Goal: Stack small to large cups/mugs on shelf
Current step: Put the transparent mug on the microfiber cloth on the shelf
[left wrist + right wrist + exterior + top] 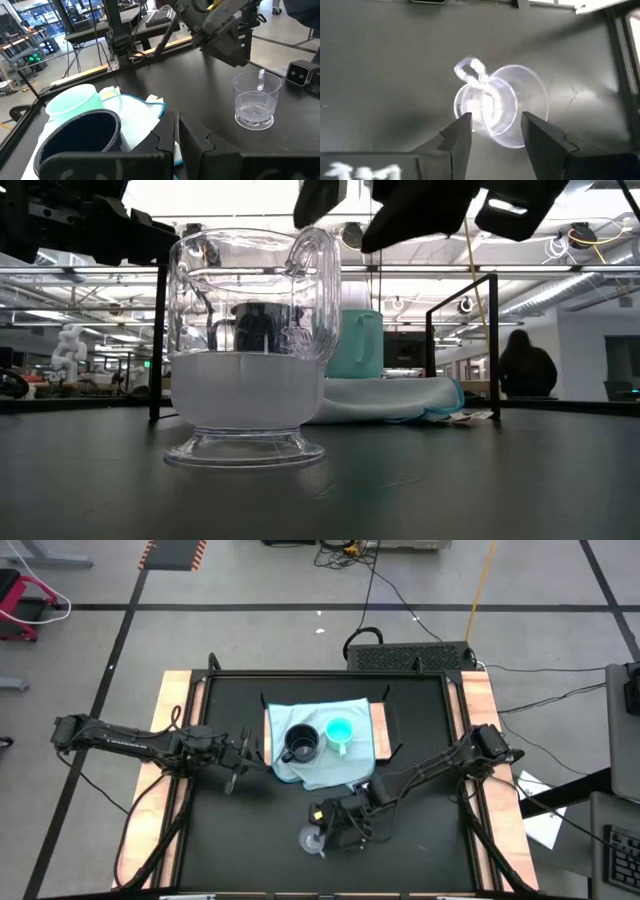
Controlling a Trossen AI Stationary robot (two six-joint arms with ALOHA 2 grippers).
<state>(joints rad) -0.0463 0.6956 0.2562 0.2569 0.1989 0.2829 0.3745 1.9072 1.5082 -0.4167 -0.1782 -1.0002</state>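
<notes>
Right gripper [492, 131] open above clear cup [495, 107].

My black table [240, 840] carries the cloth-draped shelf [381, 732] and the clear cup [313, 838]; on the shelf stand the black mug [301, 743] and turquoise cup [340, 732].

clear cup [256, 100] upright nr right gripper [227, 47]; left gripper [176, 142] closed.

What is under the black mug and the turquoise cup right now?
A pale blue cloth lies under the black mug and the turquoise cup, draped over the shelf. Only the shelf's wood edges show; the cloth covers its top.
</notes>
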